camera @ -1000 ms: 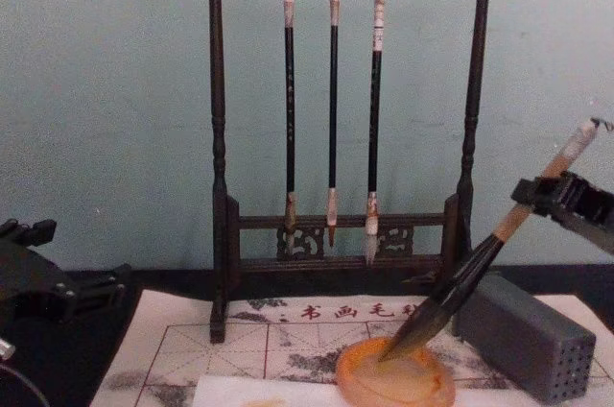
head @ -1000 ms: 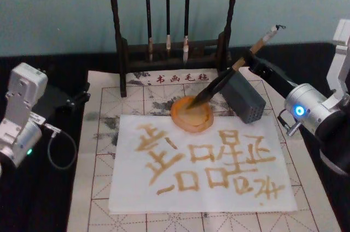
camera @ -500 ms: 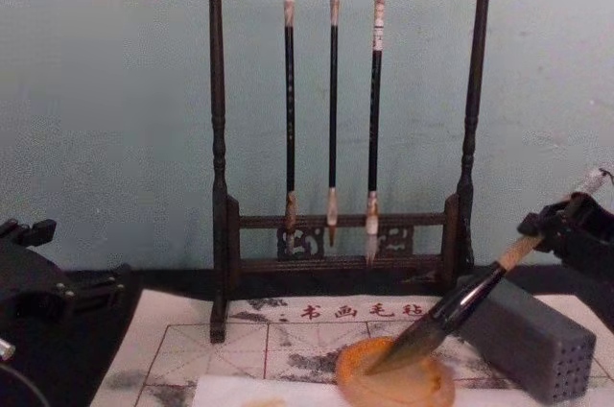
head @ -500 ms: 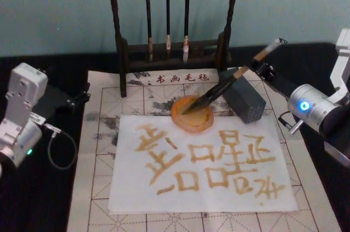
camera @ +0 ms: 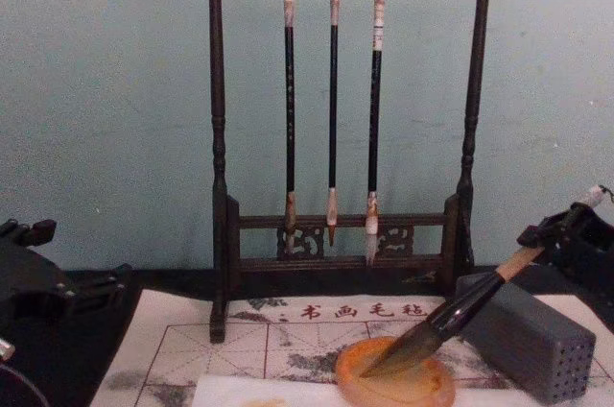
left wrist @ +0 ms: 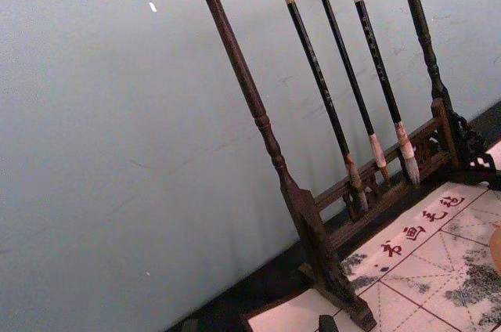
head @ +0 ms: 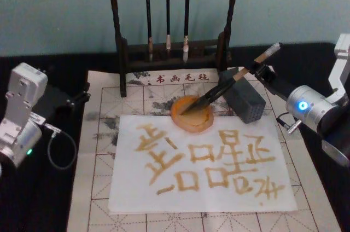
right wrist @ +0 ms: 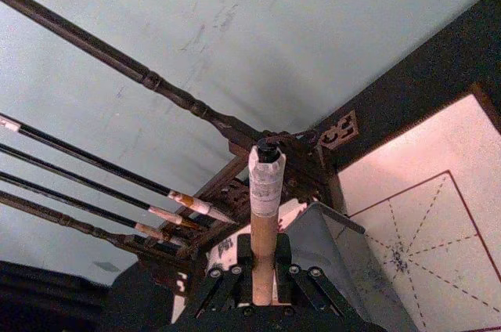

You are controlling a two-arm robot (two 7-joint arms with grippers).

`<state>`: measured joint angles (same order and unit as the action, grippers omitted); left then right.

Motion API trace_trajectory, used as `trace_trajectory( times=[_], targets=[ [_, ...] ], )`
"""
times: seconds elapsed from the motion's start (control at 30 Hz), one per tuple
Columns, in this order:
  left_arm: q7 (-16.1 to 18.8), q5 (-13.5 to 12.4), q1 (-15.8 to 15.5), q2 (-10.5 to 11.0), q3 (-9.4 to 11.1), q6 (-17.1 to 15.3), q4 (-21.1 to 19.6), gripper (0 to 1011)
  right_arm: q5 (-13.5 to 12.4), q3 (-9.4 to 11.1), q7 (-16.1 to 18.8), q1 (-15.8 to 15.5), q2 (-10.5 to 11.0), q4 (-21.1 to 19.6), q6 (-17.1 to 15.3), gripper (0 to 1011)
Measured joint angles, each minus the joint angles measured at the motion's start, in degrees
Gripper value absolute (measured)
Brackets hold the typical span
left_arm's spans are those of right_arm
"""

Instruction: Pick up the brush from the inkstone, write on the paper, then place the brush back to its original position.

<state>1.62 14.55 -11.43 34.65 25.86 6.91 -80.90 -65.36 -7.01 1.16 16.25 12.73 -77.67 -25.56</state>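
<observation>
The right gripper (head: 261, 71), still clamped on the brush (head: 221, 88) by its tan handle, has sunk lower than a second ago, laying the brush flatter over the grey block (head: 246, 103). The dark tip rests in the orange inkstone (head: 191, 127). The left gripper (head: 74, 99) sits parked at the bench's left.

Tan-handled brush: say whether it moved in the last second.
Yes. The tan-handled brush tilted lower, its whitish end sinking toward the grey rectangular block; tip still in the round amber dish.
</observation>
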Motion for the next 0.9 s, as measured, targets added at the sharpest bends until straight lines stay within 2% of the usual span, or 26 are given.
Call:
trace_trajectory(
  times=[0.47, 0.9],
  targets=[
    [0.0, 0.0, 0.0, 0.0, 0.0, 0.0, 0.0, 1001, -1.6, -1.8, -0.4, 1.6, 0.6, 2.7, 0.7, 177],
    [0.0, 0.0, 0.0, 0.0, 0.0, 0.0, 0.0, 1001, -2.3, -2.6, -0.9, 2.0, 1.1, 3.1, 1.3, 177]
  ],
)
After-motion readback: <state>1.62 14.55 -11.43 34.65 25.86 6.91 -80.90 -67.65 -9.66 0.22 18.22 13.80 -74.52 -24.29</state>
